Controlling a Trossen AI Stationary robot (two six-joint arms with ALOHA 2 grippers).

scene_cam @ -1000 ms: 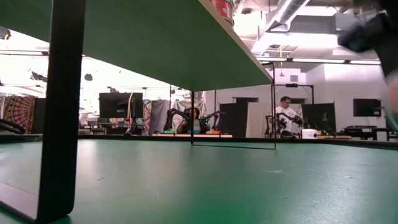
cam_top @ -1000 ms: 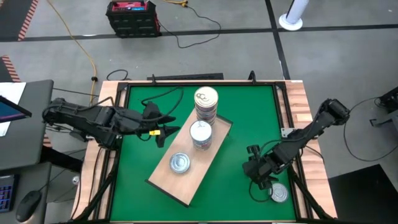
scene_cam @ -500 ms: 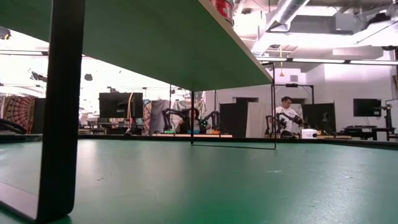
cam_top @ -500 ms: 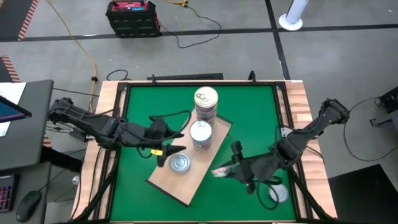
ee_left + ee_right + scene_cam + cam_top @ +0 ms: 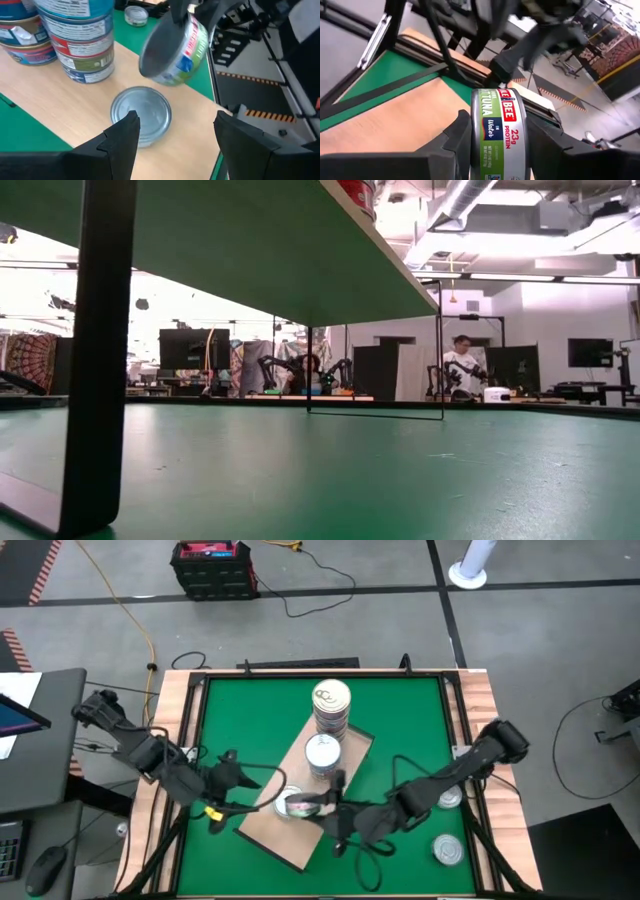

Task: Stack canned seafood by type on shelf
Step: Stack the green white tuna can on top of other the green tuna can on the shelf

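The shelf [image 5: 300, 830] is a tan board lying aslant on the green table. It carries a gold-topped stack of tins [image 5: 332, 703], a silver-topped stack [image 5: 322, 755] and one single silver tin [image 5: 288, 806] [image 5: 141, 112]. My right gripper [image 5: 308, 805] [image 5: 497, 142] is shut on a green-labelled tuna tin [image 5: 172, 52] just above the single tin. My left gripper [image 5: 248, 802] [image 5: 175, 132] stands open at the shelf's left side. It points at the single tin and touches nothing. My right gripper pinches the tuna tin by its two flat faces between its two fingers [image 5: 457, 137]. The label wall [image 5: 496, 125] shows between them. The fingers reach in from the table's right, slanting slightly down. The tin stands on edge, tilted, lifted clear of the shelf.
Two more tins [image 5: 448, 798] [image 5: 448, 851] lie on the green table near its right edge. The low view shows the shelf's underside [image 5: 250, 250] and a dark leg [image 5: 100, 350]. A cable [image 5: 262, 700] trails over the far left of the table.
My right gripper has carried the tuna tin from the table's near right corner up and leftward to above the shelf. It has tipped from pointing down to nearly level. My left gripper has swung toward the table's near edge and now faces the single tin.
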